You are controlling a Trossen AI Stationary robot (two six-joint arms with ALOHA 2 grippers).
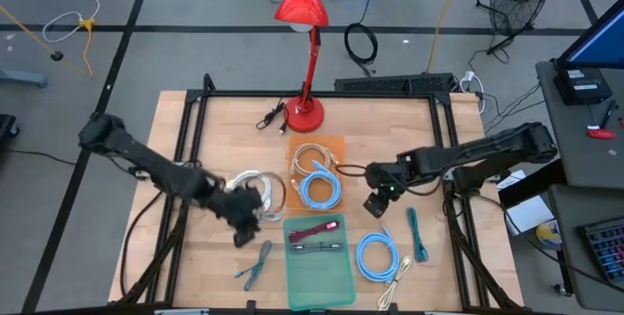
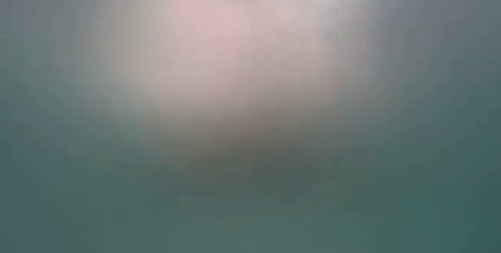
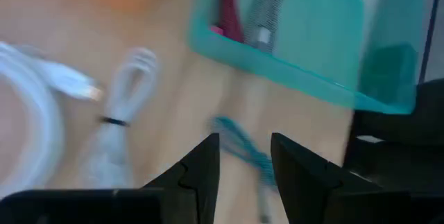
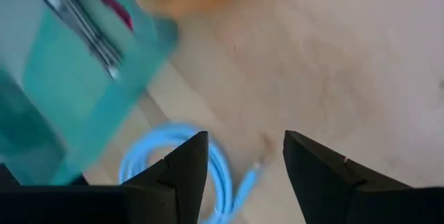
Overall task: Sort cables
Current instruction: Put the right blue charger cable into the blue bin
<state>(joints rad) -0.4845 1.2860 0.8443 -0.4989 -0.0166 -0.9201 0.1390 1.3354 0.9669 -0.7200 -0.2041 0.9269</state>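
Open right gripper [image 4: 239, 156] fingers frame the bare table above a light-blue coil [image 4: 182, 175].
Your left gripper [image 3: 244, 158] gapes empty too. Coil looks light, floppy: pinch its bundled loop.

Two trays sit on the table, one orange tray [image 1: 334, 143] and one teal tray [image 1: 322, 281]. There are ten small cables. Two are light-blue coils, one in the orange tray [image 1: 320, 190] and one on the bare wood [image 1: 375, 255]. Two are pale coils, a beige one [image 1: 310, 156] and a white one [image 1: 255, 190]. Six are short bundles: red [image 1: 314, 229], grey [image 1: 318, 248], blue-green [image 1: 255, 266], green [image 1: 417, 234] and two white [image 1: 398, 281]. Besides these there is one red lamp [image 1: 304, 3], one small black cord [image 1: 271, 117] beside its base, and two dark arms, the left arm [image 1: 146, 164] and the right arm [image 1: 478, 154].
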